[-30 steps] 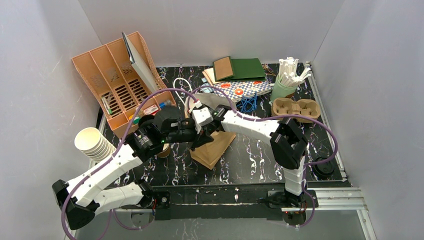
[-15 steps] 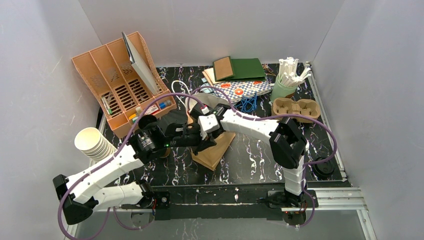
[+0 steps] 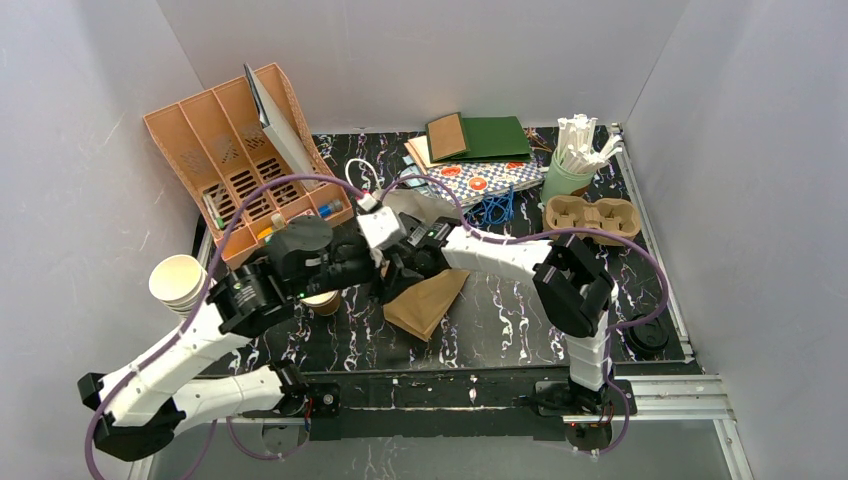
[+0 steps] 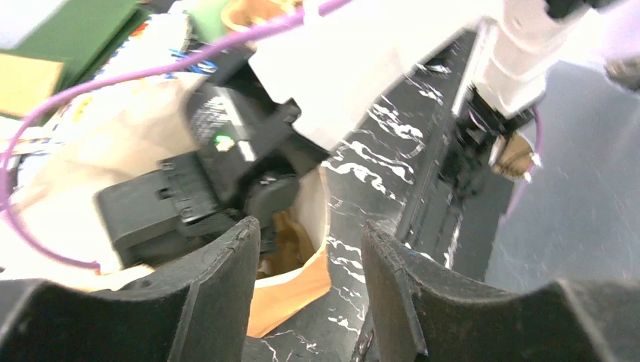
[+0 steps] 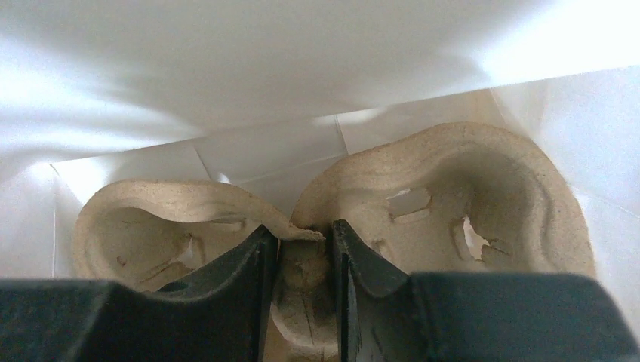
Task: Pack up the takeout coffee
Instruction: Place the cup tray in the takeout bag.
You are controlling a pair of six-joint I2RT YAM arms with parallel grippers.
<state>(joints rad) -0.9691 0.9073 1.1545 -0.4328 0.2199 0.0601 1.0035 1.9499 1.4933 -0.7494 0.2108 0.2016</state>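
Observation:
A brown paper bag stands on the black marbled table; its orange-brown rim and white inside show in the left wrist view. My right gripper is deep inside the bag, shut on the middle ridge of a pulp cup carrier. My left gripper hangs open just outside the bag's mouth, with nothing between its fingers. In the top view the left gripper faces the right gripper. One tan takeout coffee cup stands partly hidden under the left arm.
A second pulp carrier sits at the right, behind it a green cup of white sticks. An orange organizer stands back left, a stack of cream cups at the left edge. Napkins and folders lie at the back, a black lid near right.
My left gripper has gone from shut to open and moved up. The right gripper has moved down a little in the bag.

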